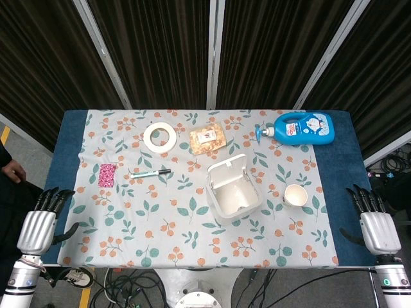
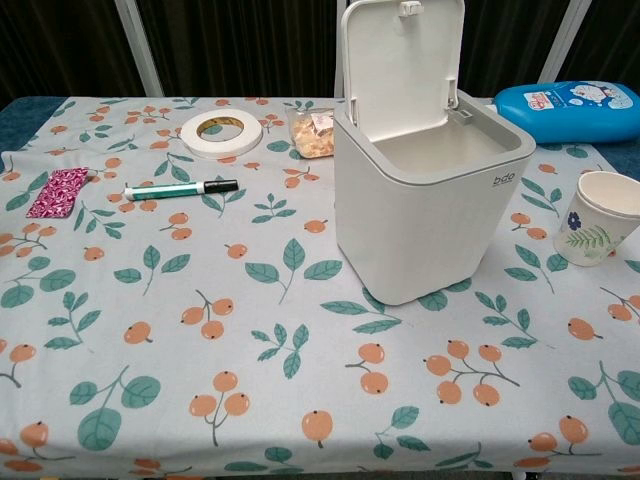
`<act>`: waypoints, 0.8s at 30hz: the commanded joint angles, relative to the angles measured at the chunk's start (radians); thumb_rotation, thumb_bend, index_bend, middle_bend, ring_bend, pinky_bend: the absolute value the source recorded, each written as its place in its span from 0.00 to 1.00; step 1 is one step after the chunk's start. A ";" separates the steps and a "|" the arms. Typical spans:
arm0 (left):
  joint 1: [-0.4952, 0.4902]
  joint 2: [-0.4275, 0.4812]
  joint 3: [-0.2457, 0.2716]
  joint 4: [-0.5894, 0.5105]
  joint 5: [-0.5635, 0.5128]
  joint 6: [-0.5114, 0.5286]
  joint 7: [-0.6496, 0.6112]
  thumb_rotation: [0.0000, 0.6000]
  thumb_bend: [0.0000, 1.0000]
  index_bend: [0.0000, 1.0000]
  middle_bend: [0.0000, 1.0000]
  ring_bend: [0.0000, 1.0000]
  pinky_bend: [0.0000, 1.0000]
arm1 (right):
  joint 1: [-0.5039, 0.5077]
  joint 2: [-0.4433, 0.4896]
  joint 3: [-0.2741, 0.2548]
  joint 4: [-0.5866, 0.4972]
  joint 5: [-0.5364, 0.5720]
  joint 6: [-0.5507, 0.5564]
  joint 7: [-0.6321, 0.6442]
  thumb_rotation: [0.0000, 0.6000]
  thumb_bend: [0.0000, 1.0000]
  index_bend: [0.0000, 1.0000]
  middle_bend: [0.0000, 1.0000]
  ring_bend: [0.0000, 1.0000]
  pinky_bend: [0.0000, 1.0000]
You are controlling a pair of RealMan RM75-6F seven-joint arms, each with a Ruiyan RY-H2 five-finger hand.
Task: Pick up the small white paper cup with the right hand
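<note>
Cup [image 1: 295, 194] sits upright on the table [image 1: 347, 186], just right of the open white bin [image 1: 234, 187] w/ lid up. Right robot hand [image 1: 375, 222] hangs off the table's right edge, fingers apart, holding nothing. Left robot hand [image 1: 42, 222] same on the left side.

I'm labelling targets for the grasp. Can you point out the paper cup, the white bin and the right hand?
paper cup [image 1: 295, 194], head view, on its open mouth.
white bin [image 2: 420, 225], chest view, on its front wall.
right hand [image 1: 374, 221], head view, on its back.
</note>
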State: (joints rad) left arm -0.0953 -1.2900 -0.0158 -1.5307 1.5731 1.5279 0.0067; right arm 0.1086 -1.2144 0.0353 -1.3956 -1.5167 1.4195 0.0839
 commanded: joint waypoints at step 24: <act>0.000 -0.025 0.011 0.051 -0.007 -0.021 -0.031 1.00 0.24 0.18 0.17 0.08 0.12 | 0.165 -0.057 0.039 -0.013 0.023 -0.219 -0.089 1.00 0.07 0.00 0.00 0.00 0.00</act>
State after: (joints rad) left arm -0.0950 -1.3147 -0.0046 -1.4798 1.5662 1.5070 -0.0238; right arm 0.2497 -1.2564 0.0645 -1.4125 -1.5020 1.2273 0.0053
